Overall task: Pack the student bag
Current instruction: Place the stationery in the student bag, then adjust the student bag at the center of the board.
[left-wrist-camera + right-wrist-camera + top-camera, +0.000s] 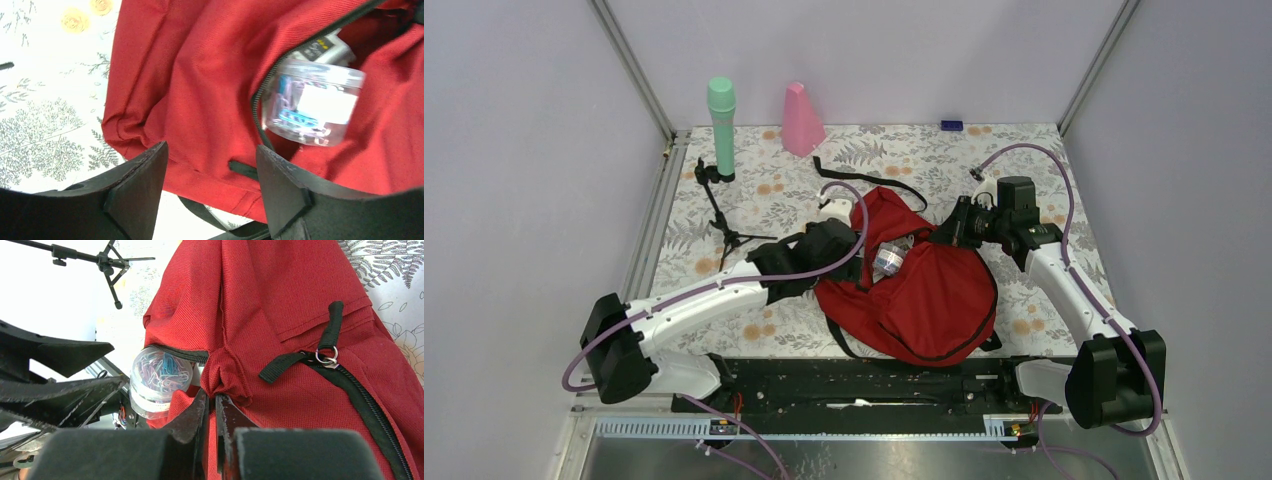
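With my right claw (212, 399) pinching a fold of the large red soft fabric backpack (924, 290) lying between my arms and my left claw (211, 150) spread empty at its mouth, I feared the clear plastic jar of coloured paper clips (312, 107), perched half inside, might roll out if that fold slipped.

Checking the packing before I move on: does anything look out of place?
The jar of paper clips pokes half out of the zipper mouth of the bag, not fully inside. The right gripper pinches the fabric beside it.
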`<state>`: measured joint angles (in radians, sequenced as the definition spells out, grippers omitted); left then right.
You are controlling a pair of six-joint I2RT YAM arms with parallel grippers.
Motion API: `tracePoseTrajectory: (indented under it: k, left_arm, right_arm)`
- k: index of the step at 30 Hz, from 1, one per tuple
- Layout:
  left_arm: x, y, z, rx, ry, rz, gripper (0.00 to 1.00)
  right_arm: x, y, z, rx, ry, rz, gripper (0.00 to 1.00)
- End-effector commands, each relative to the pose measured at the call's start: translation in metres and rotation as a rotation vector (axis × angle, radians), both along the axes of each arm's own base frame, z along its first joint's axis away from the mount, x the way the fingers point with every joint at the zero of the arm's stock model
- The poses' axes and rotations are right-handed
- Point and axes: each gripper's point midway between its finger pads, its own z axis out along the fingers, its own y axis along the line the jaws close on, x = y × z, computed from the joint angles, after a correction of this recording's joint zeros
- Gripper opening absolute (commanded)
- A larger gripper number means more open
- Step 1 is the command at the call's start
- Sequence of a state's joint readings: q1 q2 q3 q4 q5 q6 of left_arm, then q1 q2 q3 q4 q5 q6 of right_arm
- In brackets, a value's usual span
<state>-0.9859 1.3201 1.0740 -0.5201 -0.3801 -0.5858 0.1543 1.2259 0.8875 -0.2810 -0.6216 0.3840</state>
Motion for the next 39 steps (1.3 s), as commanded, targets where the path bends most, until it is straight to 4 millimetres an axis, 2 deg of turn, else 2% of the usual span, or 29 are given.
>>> tracePoseTrajectory:
  k: [1, 11, 22, 25, 28, 29, 32, 39]
  left_arm:
    - [0.007, -0.01, 0.015, -0.145, -0.008, -0.001, 0.66]
    - [0.028, -0.022, 0.016, -0.219, -0.009, -0.006, 0.65]
    - [0.036, -0.039, -0.008, -0.205, 0.033, -0.06, 0.58]
    - [0.037, -0.044, -0.013, -0.196, 0.038, -0.078, 0.47]
    - [0.037, -0.047, -0.013, -0.193, 0.042, -0.093, 0.26]
    - [0.037, -0.047, -0.01, -0.197, 0.036, -0.093, 0.17]
    - [0.039, -0.043, 0.004, -0.216, -0.002, -0.083, 0.02]
    - [0.032, -0.04, 0.047, -0.301, -0.116, -0.115, 0.0]
  right_arm:
    - [0.019, 0.007, 0.057, 0.067, -0.172, 0.02, 0.08]
    - [0.017, 0.007, 0.056, 0.07, -0.167, 0.018, 0.08]
    - [0.017, 0.007, 0.055, 0.069, -0.164, 0.016, 0.08]
    - [0.018, 0.006, 0.055, 0.068, -0.163, 0.013, 0.08]
    - [0.018, 0.006, 0.055, 0.064, -0.166, 0.009, 0.09]
    - [0.018, 0.005, 0.056, 0.063, -0.168, 0.007, 0.11]
    - [0.019, 0.004, 0.058, 0.059, -0.178, 0.002, 0.12]
    - [0.024, -0.001, 0.057, 0.033, -0.169, -0.036, 0.14]
